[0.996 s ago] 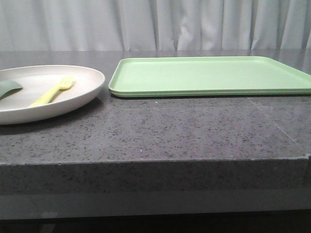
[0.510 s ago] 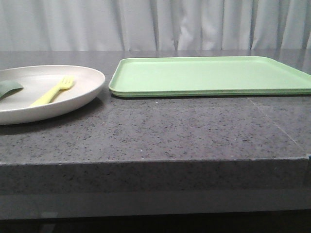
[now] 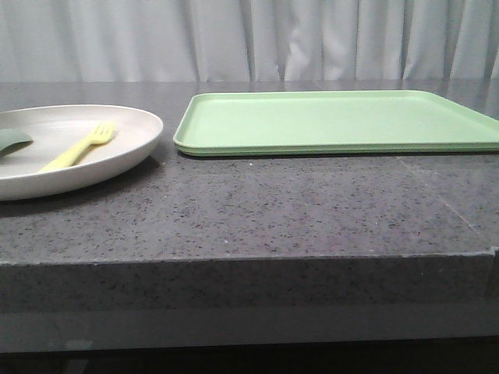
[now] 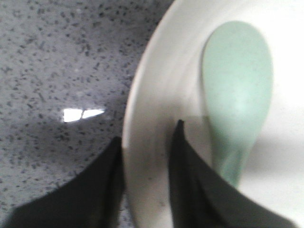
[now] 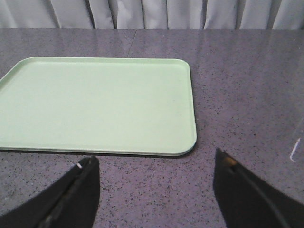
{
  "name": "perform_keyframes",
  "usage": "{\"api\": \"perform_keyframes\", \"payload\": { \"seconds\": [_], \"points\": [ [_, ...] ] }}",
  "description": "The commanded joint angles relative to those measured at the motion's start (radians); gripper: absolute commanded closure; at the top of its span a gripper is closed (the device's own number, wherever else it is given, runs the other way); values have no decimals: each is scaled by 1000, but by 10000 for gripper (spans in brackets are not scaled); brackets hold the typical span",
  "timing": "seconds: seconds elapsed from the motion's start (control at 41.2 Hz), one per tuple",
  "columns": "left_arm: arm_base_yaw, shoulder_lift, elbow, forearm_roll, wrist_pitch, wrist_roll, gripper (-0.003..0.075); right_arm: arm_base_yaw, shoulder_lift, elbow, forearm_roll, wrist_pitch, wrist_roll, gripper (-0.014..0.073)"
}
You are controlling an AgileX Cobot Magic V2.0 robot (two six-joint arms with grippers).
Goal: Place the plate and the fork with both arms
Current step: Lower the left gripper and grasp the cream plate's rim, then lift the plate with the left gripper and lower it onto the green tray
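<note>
Between the left gripper's (image 4: 145, 178) closed-in fingers sits the plate (image 4: 152, 118) rim (right gripper (image 5: 154, 190) wide).

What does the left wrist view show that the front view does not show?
Only the left wrist view shows the left gripper: its two black fingers stand one on each side of the rim of the plate, one outside and one inside. It also shows that the green piece is a pale green spoon lying in the plate.

Only the front view shows the fork in the plate, the light green tray beside the plate and apart from it, and the curtain behind.

Both views share the plate, the spoon and the speckled grey table.
</note>
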Motion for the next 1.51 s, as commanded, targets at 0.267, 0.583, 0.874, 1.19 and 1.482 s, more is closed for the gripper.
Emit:
{"api": "perform_keyframes", "payload": {
  "seconds": [0.267,0.583,0.874,1.19,1.482],
  "points": [
    [4,-45,-44,-41,-2,53,736,1,7,-39,-9,-79,-8,64],
    [153,-86,-146,-360,14,213,738,1,7,-39,-9,-79,-8,64],
    [150,-77,-181,-540,-15,269,738,1,7,-39,-9,-77,-8,64],
    [-18,69,-278,-669,-84,229,738,1,7,-39,-9,-77,-8,64],
    [-264,328,-600,-669,-82,149,738,1,7,-39,-9,-77,-8,64]
  ]
}}
